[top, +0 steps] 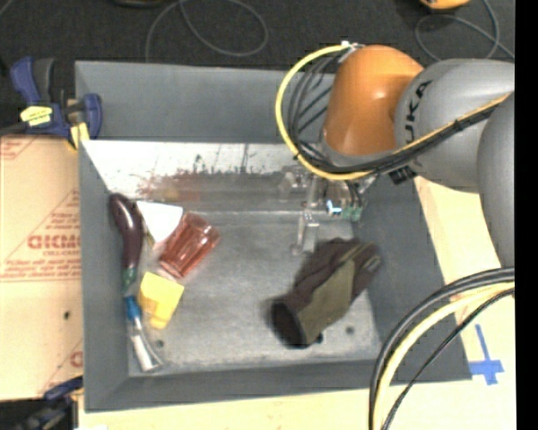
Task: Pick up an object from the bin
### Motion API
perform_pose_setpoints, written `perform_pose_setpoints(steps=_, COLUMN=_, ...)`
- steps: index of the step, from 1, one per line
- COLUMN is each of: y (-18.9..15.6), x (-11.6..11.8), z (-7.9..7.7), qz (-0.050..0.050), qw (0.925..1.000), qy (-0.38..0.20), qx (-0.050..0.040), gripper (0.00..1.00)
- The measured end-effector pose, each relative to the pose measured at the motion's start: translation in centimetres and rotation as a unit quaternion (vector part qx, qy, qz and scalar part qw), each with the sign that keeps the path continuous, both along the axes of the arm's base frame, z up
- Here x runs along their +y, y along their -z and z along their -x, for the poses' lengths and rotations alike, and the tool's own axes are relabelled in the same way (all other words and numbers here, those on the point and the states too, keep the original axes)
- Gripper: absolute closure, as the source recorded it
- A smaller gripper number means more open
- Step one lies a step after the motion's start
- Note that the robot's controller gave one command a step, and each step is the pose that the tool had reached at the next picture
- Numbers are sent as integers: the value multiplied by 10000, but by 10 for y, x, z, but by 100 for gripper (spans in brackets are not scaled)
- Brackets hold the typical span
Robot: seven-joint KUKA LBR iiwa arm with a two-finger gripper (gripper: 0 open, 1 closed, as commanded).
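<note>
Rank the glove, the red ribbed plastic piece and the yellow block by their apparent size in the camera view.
1. Dark olive glove, clearly the largest.
2. Red ribbed plastic piece.
3. Yellow block, the smallest.
All three lie on the bin floor, so nearness hardly matters.

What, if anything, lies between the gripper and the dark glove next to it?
Nothing visible does. The gripper is right at the glove's upper end, with no thing between them. The red cup and the yellow block lie apart, well off to the left.

Even bright light, soft shadows, glare across back wall of bin (206, 161)
</note>
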State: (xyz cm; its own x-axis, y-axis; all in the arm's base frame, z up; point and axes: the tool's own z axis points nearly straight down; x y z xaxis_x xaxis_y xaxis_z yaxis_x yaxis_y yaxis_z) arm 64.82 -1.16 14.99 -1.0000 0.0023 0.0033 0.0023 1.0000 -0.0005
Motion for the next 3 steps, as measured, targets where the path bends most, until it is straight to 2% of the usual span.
perform_pose_setpoints(steps=1, y=-6, x=0, z=-1, qz=1, qw=10000, qy=-1, qx=-40, gripper=0)
perform_pose_setpoints(steps=2, y=41, x=-32, z=25, qz=-1, qw=9927, qy=-1207, qx=-64, gripper=0)
perform_pose_setpoints(steps=3, y=63, x=-52, z=34, qz=0, qw=9841, qy=-1778, qx=2, gripper=0)
